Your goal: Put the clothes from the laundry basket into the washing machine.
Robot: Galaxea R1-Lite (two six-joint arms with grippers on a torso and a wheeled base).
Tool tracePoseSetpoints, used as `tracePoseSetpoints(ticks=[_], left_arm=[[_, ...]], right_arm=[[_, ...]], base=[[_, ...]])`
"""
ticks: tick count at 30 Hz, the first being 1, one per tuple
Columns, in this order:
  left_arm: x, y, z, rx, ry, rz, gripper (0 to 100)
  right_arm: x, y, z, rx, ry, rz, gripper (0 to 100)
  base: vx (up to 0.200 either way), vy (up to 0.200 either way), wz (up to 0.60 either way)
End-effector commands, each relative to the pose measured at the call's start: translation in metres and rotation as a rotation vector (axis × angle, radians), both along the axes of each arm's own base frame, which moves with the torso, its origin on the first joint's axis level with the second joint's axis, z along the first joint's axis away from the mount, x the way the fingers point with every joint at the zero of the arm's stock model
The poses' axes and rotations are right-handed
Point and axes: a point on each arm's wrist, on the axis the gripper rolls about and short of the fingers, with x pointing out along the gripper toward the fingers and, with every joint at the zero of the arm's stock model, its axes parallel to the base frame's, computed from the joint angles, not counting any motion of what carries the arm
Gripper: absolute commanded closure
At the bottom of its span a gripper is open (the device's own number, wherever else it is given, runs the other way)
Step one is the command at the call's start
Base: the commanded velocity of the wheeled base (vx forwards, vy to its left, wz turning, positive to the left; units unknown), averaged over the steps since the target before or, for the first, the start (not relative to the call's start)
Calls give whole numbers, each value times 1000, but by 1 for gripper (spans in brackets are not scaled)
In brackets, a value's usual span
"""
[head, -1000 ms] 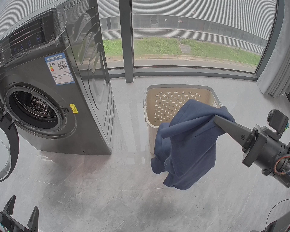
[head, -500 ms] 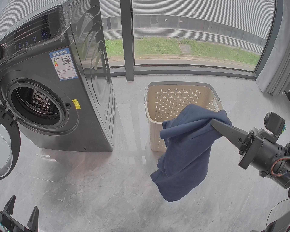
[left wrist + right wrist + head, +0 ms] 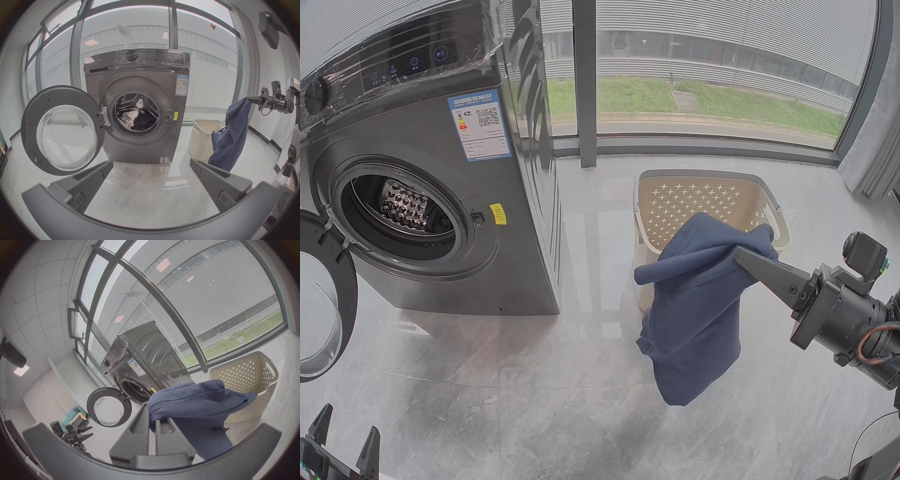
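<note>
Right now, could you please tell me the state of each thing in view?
washing machine door, open wide.
laundry basket, upright, no clothes visible inside.
right gripper, shut on the blue garment.
blue garment, hanging from that gripper.
left gripper, open, holding nothing.

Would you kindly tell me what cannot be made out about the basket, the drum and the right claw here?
- Laundry basket floor, head view: the hanging blue garment covers its near part, so remaining clothes cannot be told.
- Drum, left wrist view: a dark mass low inside is too small to identify.
- Right claw fingertips, right wrist view: the garment drapes over them.
</note>
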Motion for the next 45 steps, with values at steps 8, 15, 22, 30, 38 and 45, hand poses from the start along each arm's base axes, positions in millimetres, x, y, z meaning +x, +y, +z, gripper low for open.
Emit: tracePoseSetpoints(ticks=[8,15,22,30,38,45], left_arm=[[0,0,-4,-1,3,0,0],[0,0,-4,-1,3,0,0],[0,0,-4,-1,3,0,0],[0,0,-4,0,3,0,0],[0,0,-4,0,3,0,0],[0,0,-4,-1,3,1,0]], right_arm=[[0,2,-1,-2,2,7,100],[-2,2,-2,-6,5,13,100],[-2,2,-2,-7,4,15,100],[-2,2,-2,-7,2,17,100],[-2,2,-1,-5,0,16,100],[-2,2,-1,-5,0,14,100]], base=[[0,200,0],[0,200,0],[0,200,0],[-50,0,0],[-200,0,0],[-143,0,0]])
